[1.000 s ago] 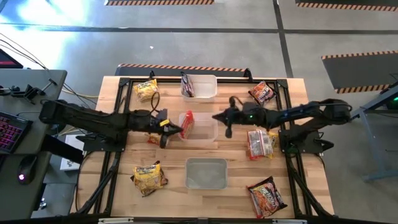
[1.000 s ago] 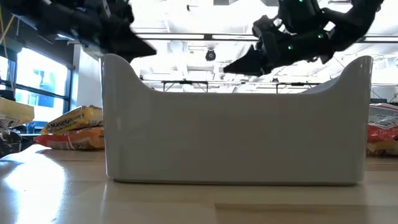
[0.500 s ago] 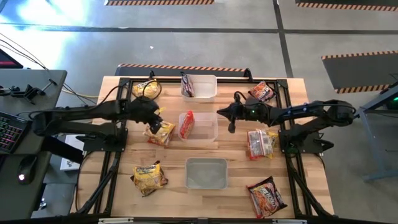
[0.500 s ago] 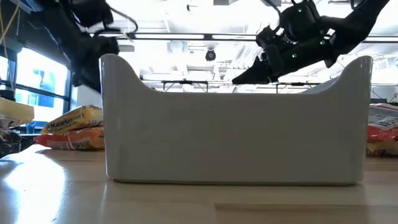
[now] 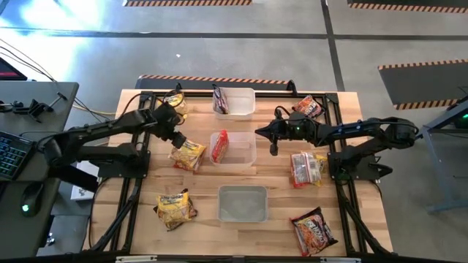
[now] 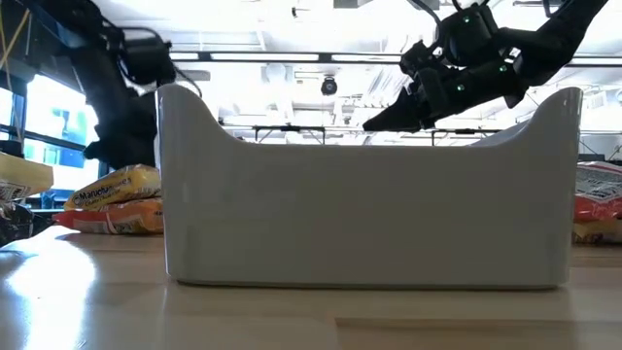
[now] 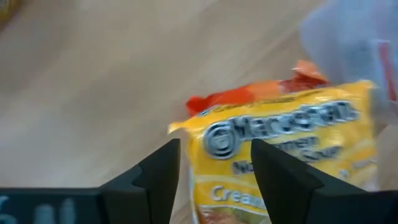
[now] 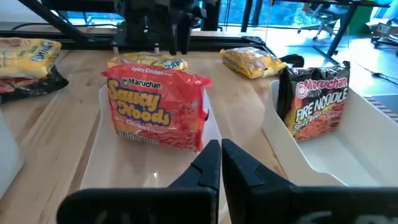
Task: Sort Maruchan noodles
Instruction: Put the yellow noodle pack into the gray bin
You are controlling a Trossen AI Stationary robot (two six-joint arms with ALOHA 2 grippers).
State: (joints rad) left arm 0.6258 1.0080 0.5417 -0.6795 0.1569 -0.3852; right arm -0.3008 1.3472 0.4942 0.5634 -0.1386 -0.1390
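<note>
My left gripper [image 5: 180, 139] points down, open, over the far end of a yellow Maruchan packet [image 5: 189, 155]. In the left wrist view its fingers [image 7: 166, 168] straddle that packet's edge [image 7: 214, 155] without a touch that shows. The yellow packet lies on an orange-red one [image 7: 249, 93]. A red packet [image 8: 155, 112] stands on its lower edge against the left wall of the middle tub [image 5: 245, 155]. A dark packet [image 8: 314, 102] stands in the far tub [image 5: 243, 104]. My right gripper [image 5: 269, 140] hangs shut at the middle tub's right end.
An empty tub [image 5: 243, 203] sits near the front and fills the low view [image 6: 364, 194]. Loose packets lie about: yellow at far left [image 5: 173, 104] and near left [image 5: 175, 207], red ones on the right [image 5: 306, 168] [image 5: 314, 229] [image 5: 308, 108]. Black frame rails [image 5: 142, 109] border the table.
My left gripper has swung from beside the middle tub toward the table's far left and tipped from nearly level to pointing down, uncovering the yellow packet. My right gripper has drifted a little toward the far edge. The packets have stayed put.
</note>
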